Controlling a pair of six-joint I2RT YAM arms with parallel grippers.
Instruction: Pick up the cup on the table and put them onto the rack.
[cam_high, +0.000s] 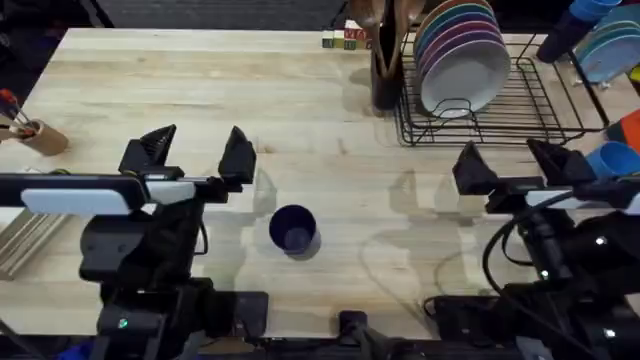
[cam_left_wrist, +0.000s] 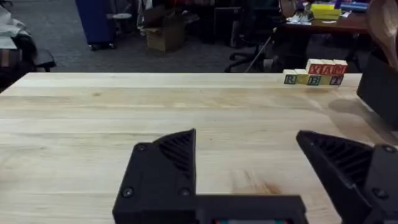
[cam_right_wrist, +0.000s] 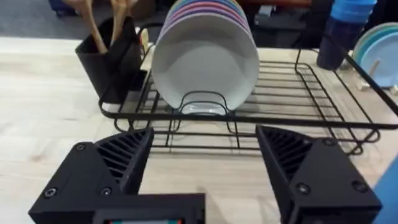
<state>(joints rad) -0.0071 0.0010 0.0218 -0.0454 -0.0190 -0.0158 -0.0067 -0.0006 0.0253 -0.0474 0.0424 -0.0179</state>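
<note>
Hovering with both claws spread and empty, you've got the navy cup (cam_high: 293, 229) upright at lower centre of the overhead view, just right of your left gripper (cam_high: 196, 152). Swing left across, drop its fingers either side of the rim, squeeze gently. The rack (cam_high: 520, 110) sits upper right, ahead of the right gripper (cam_high: 510, 165). The right wrist view shows the bare wires (cam_right_wrist: 292, 102) beside the plates (cam_right_wrist: 205, 59); a landing spot!
</note>
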